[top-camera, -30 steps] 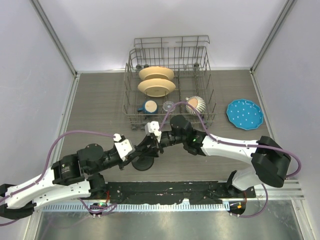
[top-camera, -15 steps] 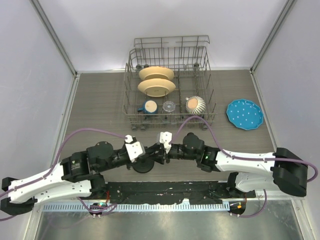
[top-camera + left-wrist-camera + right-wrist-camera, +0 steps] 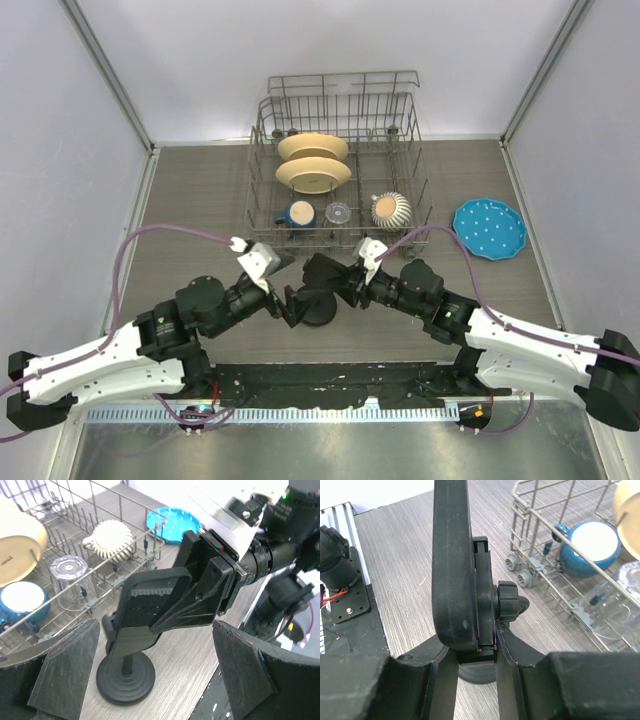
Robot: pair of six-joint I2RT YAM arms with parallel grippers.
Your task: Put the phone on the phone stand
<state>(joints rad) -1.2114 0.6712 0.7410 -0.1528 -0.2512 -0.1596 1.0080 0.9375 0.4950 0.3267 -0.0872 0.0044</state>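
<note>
The phone stand's round base [image 3: 318, 311] rests on the wooden table between the two arms. The black phone [image 3: 452, 570] stands edge-on against the stand's clamp head [image 3: 484, 595]. My right gripper [image 3: 476, 660] is shut around both, one finger on each side. In the left wrist view the phone's glossy face [image 3: 132, 640] mirrors the table above the stand's base [image 3: 125, 679], and a right finger [image 3: 180, 605] lies across it. My left gripper [image 3: 155, 680] is open and holds nothing. Just left of the stand, the left gripper [image 3: 287, 303] touches nothing.
A wire dish rack [image 3: 345, 82] stands behind the stand and holds two cream plates, a blue cup [image 3: 298, 213], a glass and a ribbed cup [image 3: 391, 209]. A blue dotted plate [image 3: 489, 228] lies at the right. The black mounting rail [image 3: 330, 385] runs along the near edge.
My left gripper has opened wide and let go at the stand. The stand with the phone has shifted right and a little farther back. The right wrist has drawn back to the right.
</note>
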